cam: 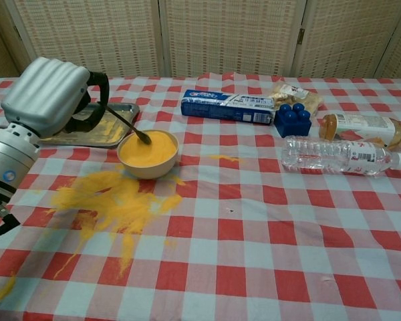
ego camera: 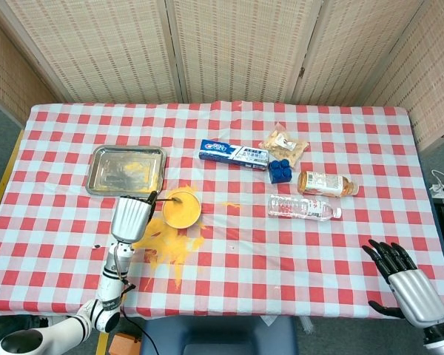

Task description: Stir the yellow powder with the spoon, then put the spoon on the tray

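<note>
Silver-shelled, the left hand grips the handle of the spoon, whose tip rests in the yellow powder at the far-left side of the bowl. More powder lies as a spill on the checked cloth in front of the bowl, and the metal tray, dusted yellow, sits just behind the hand. Well apart at the table's near right corner, the right hand hangs empty with fingers spread, while a toothpaste box, blue block and two bottles lie to the right.
</note>
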{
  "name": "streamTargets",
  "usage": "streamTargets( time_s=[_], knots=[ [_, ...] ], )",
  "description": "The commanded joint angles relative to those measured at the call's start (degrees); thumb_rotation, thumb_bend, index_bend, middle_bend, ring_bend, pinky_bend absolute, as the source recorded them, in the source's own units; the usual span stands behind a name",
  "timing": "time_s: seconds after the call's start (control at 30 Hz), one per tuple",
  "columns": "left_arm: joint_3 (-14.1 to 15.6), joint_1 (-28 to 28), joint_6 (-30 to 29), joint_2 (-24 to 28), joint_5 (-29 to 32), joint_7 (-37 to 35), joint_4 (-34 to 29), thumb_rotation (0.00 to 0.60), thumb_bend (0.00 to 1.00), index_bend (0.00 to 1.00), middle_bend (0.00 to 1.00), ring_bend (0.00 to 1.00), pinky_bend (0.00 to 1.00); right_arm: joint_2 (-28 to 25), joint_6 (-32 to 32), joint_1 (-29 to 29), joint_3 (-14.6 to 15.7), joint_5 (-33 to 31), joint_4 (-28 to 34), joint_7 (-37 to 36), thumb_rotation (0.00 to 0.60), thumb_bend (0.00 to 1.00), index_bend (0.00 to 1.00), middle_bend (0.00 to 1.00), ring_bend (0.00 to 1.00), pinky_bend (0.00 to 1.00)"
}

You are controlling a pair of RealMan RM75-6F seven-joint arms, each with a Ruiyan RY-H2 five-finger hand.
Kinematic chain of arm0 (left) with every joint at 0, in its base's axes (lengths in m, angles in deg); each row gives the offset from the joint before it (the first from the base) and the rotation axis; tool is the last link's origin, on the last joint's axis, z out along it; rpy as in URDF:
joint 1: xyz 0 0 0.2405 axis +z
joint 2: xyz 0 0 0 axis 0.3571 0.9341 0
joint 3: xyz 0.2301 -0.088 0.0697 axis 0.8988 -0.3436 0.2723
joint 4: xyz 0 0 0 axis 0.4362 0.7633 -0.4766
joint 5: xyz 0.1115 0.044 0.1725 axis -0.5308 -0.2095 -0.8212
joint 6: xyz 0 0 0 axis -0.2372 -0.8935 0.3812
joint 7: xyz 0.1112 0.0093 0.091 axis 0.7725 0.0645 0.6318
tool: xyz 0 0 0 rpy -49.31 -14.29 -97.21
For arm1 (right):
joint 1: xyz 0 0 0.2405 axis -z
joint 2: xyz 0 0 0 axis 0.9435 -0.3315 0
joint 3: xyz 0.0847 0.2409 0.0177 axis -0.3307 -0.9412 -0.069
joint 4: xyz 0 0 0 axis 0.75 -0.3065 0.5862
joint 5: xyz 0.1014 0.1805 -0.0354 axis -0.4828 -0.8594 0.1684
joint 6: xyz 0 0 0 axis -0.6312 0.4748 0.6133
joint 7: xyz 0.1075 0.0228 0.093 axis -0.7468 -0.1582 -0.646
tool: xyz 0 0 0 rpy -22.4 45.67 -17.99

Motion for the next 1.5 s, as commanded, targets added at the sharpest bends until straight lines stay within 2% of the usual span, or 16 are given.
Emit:
streamTargets(
  time_s=[0.03,0.17,0.5,0.7,0.93,1.5],
  knots=[
    [0.36,0.05,-0.24,0.07,-0.25,0.02,0.06,0.600,0.83,0.84,1.00,1.00,1.00,0.00,0.05,0.03,0.03,0.07,0.03,0.03,0.600,0.02,0.00,0.00,0.00,0.00],
    [1.70,1.14,-0.32,0.78,-0.49,0.43,-1.89,0.600,0.82,0.84,1.00,1.00,1.00,0.01,0.21,0.06,0.02,0.17,-0.03,-0.08,0.600,0.02,0.00,0.00,0.00,0.00],
    [3.91,4.95,-1.22,6.27,-0.58,4.32,-15.31,0.600,0.82,0.84,1.00,1.00,1.00,-0.15,1.47,0.56,0.06,0.74,-0.04,-0.12,0.600,0.02,0.00,0.00,0.00,0.00],
    [4.35,5.98,-2.20,7.89,-1.57,5.56,-18.53,0.600,0.83,0.84,1.00,1.00,1.00,-0.15,1.85,0.76,0.38,1.56,0.11,0.14,0.600,0.02,0.00,0.00,0.00,0.00],
    [3.11,5.43,-2.62,7.68,-2.24,4.76,-17.29,0.600,0.83,0.84,1.00,1.00,1.00,-0.20,2.22,0.94,0.48,1.90,0.05,0.03,0.600,0.02,0.00,0.00,0.00,0.00],
    [1.73,1.75,-0.12,1.08,-2.31,1.18,-4.83,0.600,0.82,0.84,1.00,1.00,1.00,-0.34,1.20,0.55,0.04,0.64,0.05,-0.30,0.600,0.02,0.00,0.00,0.00,0.00]
  ],
)
